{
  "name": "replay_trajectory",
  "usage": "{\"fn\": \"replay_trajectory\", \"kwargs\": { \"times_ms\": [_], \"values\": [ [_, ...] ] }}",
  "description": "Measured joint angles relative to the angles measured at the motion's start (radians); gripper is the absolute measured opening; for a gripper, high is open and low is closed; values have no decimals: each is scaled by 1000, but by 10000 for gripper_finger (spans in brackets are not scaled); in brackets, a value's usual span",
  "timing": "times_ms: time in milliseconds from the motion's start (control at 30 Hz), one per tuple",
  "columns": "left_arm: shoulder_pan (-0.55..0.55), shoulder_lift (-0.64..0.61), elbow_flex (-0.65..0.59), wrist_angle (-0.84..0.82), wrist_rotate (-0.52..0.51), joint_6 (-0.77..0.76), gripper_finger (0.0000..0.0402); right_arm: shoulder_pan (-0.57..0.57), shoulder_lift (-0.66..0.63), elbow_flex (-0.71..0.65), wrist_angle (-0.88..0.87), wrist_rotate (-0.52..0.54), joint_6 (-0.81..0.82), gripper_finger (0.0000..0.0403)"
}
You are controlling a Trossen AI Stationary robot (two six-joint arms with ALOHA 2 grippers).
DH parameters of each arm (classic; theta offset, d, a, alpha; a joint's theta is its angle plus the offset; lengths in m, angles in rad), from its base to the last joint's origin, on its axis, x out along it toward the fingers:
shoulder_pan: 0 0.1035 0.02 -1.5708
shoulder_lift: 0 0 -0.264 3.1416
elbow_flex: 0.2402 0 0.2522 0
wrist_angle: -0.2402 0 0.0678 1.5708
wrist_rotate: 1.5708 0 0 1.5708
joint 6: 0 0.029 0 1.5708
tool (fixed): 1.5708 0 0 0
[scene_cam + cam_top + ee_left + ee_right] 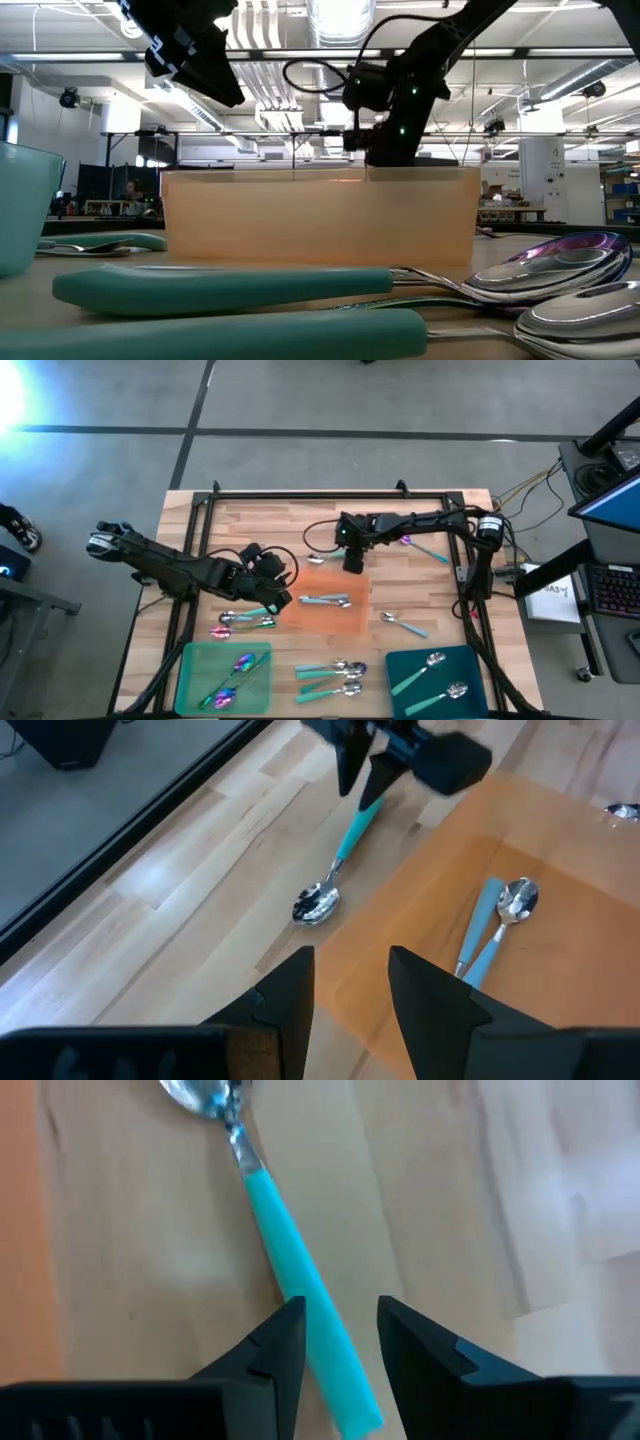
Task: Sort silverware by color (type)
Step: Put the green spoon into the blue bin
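The right gripper [353, 565] is reaching down at the centre of the high view, just above the orange tray [300, 616], and it is straddling the teal handle of a spoon [290, 1270] lying on the bare table [440, 600]. In the right wrist view the handle is running between the two fingers [275, 1350], with gaps showing on either side, so the jaws are standing part-open around it and not yet gripping; that placement looks chosen so that closing would pinch the slim handle rather than the shiny bowl.

The left gripper [270, 585] is hanging at the tray's left edge in the high view, its fingers [290, 985] apart and holding nothing. Its wrist view is looking across at the same spoon and at the right arm above it, which suggests that it is waiting clear so that the two arms do not meet.

The other silverware is lying in groups that hint at the sorting. Light-blue spoons [325, 600] are sitting in the orange tray; purple-bowled spoons [235, 675] are lying in the green tray [190, 660] at lower left; silver spoons [440, 675] are lying in the teal tray [400, 660] at lower right. A cluster [335, 677] between those trays, a few spoons [245, 622] left of the orange tray, one [400, 622] to its right and one [420, 546] at upper right are resting unsorted on the table.
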Motion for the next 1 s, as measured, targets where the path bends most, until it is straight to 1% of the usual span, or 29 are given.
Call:
{"fn": "replay_trajectory", "kwargs": {
  "times_ms": [67, 167, 300, 400, 500, 867, 1000],
  "values": [
    [0, 0, 0, 0, 0, -3, 115, -1, -24, 9, -22, -29, -15, 116],
    [0, 0, 0, 1, 0, -3, 115, 0, -57, 15, -56, -97, -94, 116],
    [0, 0, 0, 8, 0, -3, 115, -13, -75, 18, -132, -106, -269, 116],
    [-1, 0, 0, 11, 0, -5, 115, -24, -66, 12, -170, -129, -343, 116],
    [-2, 0, 0, 14, 1, -7, 115, -26, -36, 8, -177, -148, -373, 116],
    [-2, 0, 0, 16, 2, -7, 115, -32, 23, 8, -82, -129, -390, 116],
    [-2, 0, 0, 15, 2, -7, 115, -35, 44, 7, -81, -128, -389, 116]
  ]
}}
